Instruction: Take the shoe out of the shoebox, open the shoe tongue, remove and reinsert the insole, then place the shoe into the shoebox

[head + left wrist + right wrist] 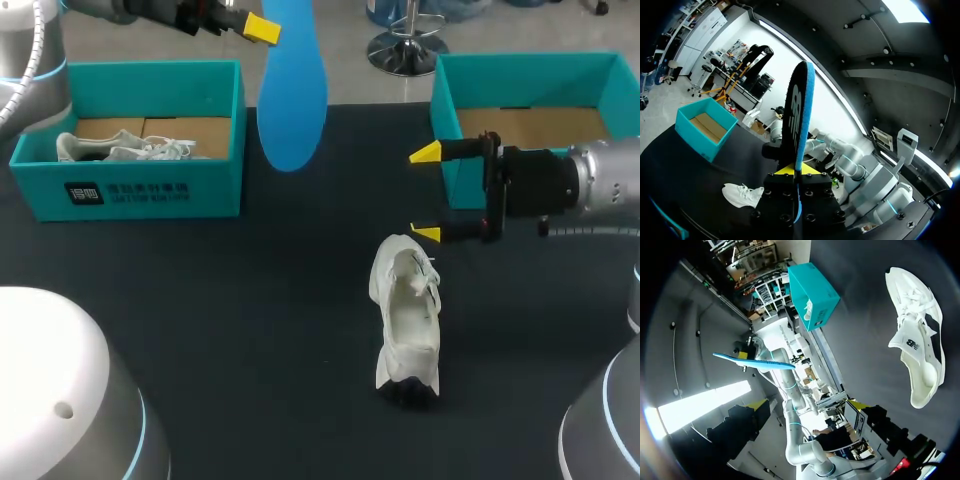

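a: where's the insole?
b: clamped in left claw, high over the counter. shoe lies mid-counter; right claw apart, well above it.
a: advice?
b: i'd steady the shoe first, then feed insole in toe-first, shallow.

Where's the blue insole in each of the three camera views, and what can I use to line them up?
Head view: the blue insole is held by the left gripper, raised beyond the white shoe.
Left wrist view: the insole stands edge-on, clamped in that arm's own gripper.
Right wrist view: a thin blue sliver, held aloft by the other arm.
Shared landmark: the white shoe, visible in all three.
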`<state>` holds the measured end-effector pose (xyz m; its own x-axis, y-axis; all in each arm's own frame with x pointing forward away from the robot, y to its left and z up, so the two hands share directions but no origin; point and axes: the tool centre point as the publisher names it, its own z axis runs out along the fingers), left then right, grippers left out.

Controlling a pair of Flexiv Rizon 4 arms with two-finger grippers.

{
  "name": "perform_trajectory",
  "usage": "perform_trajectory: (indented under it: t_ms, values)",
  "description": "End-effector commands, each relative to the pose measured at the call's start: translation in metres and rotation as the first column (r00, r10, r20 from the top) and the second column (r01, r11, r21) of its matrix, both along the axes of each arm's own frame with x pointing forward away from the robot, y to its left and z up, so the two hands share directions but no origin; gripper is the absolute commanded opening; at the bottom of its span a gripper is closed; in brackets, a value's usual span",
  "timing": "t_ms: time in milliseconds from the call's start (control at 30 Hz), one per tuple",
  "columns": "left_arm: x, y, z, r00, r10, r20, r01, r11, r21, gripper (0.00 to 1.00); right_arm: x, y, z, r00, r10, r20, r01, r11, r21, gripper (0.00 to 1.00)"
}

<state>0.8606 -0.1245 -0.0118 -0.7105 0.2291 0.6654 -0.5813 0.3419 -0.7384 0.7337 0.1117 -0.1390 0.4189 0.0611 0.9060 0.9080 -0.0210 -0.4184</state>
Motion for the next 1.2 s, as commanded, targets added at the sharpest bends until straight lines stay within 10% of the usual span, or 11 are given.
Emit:
perform_trajectory:
  t_ms: [33,433,500,733,1200]
  values:
    - [0.001,0.0,0.0,1.0,-0.002,0.001,0.002,1.0,0.0,0.0,-0.001,0.001,0.0,1.0,-0.002,0.0,0.002,1.0,-0.002,1.0]
    - [0.001,0.0,0.0,1.0,-0.002,0.001,0.002,1.0,0.0,0.0,-0.001,0.001,0.0,1.0,-0.002,0.0,0.002,1.0,-0.002,1.0]
    - [-0.01,0.007,0.009,0.983,0.01,0.181,-0.005,1.0,-0.028,0.0,-0.001,0.001,0.0,1.0,-0.002,0.0,0.002,1.0,-0.002,1.0]
    - [-0.061,0.051,-0.001,0.775,0.029,0.632,0.046,0.994,-0.103,0.0,-0.001,0.001,0.0,1.0,-0.002,0.0,0.002,1.0,-0.002,1.0]
    - [-0.11,0.064,-0.033,0.45,0.144,0.881,0.039,0.983,-0.18,0.0,-0.001,0.001,0.0,1.0,-0.002,0.0,0.002,1.0,-0.002,1.0]
